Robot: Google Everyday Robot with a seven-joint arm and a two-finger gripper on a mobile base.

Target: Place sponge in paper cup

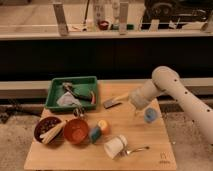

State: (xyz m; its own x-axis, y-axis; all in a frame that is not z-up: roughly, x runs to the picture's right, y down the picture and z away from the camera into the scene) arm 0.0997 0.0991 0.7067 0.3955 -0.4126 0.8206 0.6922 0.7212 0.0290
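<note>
The wooden tabletop [150, 150] carries most items on its left half: a green tray [56, 95] at the rear left edge, a dark bowl [45, 131] and an orange bowl [76, 131] near the front left. A brush lies at the rear centre and the front right corner is bare. The hand [138, 108] hangs over the right rear area, just beside a small blue cup [150, 115]; whether it is open or closed cannot be told. The sponge [95, 133] lies well apart to the hand's left and nearer the front, touching an orange fruit [104, 126]. The paper cup [115, 146] lies tipped near the front edge, just beside a spoon [137, 149].
</note>
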